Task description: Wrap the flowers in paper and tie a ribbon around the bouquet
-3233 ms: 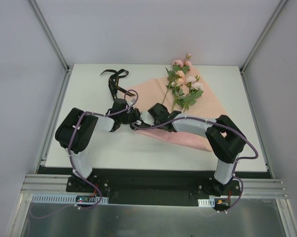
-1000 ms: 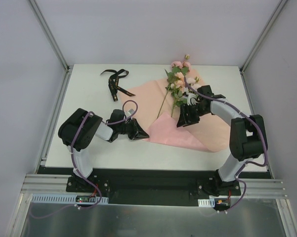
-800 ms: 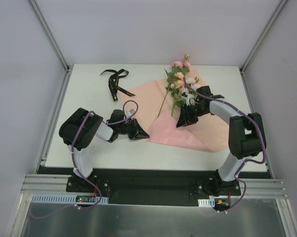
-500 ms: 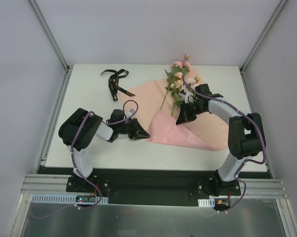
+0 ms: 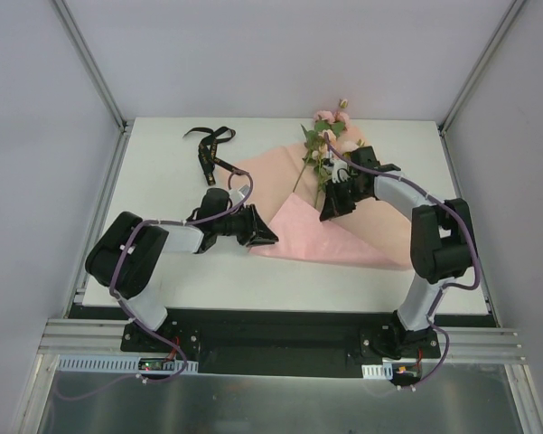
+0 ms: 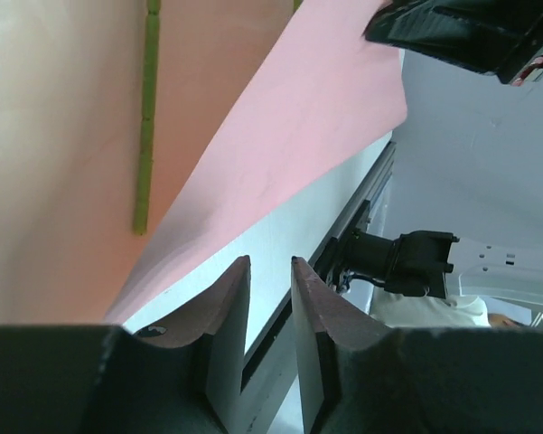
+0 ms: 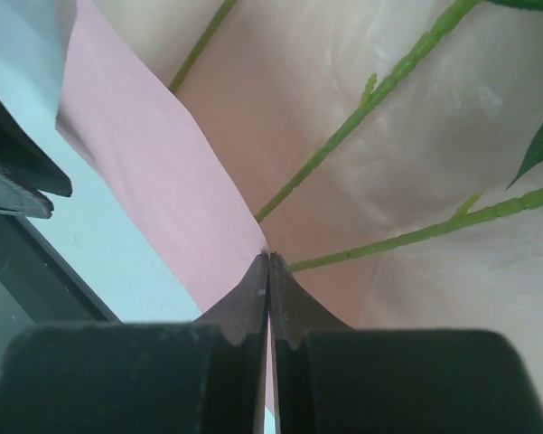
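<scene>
The pink paper lies flat on the table with its near left part folded over as a flap. The flowers lie on the sheet, blossoms at the far edge and thin green stalks running towards me. My right gripper is shut on the flap's edge, just beside the stalks. At the flap's left tip my left gripper stands slightly open, nothing between its fingers, with the paper beside it. The black ribbon lies crumpled at the far left.
The white table ends in a metal rail near the arm bases. Grey walls close in the back and both sides. The right arm's black wrist shows above the paper in the left wrist view.
The right gripper has shut on the flap's edge and drawn it slightly towards the flowers. The left gripper has opened off the paper, and its arm has stayed about in place.
</scene>
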### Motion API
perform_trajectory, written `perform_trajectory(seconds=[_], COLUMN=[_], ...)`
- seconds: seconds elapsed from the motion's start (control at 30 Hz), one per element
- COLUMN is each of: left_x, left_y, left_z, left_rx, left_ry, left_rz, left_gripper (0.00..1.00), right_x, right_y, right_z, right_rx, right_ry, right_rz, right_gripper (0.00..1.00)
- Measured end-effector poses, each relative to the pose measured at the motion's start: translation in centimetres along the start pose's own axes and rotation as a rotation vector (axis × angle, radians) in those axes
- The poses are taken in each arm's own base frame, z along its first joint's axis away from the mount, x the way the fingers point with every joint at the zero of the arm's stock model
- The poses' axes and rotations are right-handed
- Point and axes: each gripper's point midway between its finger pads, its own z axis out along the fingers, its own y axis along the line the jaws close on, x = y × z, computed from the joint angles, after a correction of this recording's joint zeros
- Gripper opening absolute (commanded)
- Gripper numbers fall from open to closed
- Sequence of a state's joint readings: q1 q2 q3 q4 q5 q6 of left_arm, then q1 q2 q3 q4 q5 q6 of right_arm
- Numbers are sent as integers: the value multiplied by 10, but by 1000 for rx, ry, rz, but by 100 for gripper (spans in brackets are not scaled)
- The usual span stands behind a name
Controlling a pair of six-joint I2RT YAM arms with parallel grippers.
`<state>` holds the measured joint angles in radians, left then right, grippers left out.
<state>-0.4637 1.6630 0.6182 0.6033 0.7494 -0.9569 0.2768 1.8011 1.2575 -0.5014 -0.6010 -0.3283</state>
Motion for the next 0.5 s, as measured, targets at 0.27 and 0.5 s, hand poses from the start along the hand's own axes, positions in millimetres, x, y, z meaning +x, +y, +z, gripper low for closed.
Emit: perform_trajectory(seconds=[0.27,0.5], left_x=[-2,4], left_y=[4,44], left_z=[23,35], left_rx=[-31,-139], left_ry=[49,65], left_rz=[2,-58], left_gripper=[21,8], right_x=[8,10], right_y=[-12,-24], right_z=[9,14], right_rx=[30,90], right_ry=[34,55], right_rz=[11,48], right_gripper=[1,34])
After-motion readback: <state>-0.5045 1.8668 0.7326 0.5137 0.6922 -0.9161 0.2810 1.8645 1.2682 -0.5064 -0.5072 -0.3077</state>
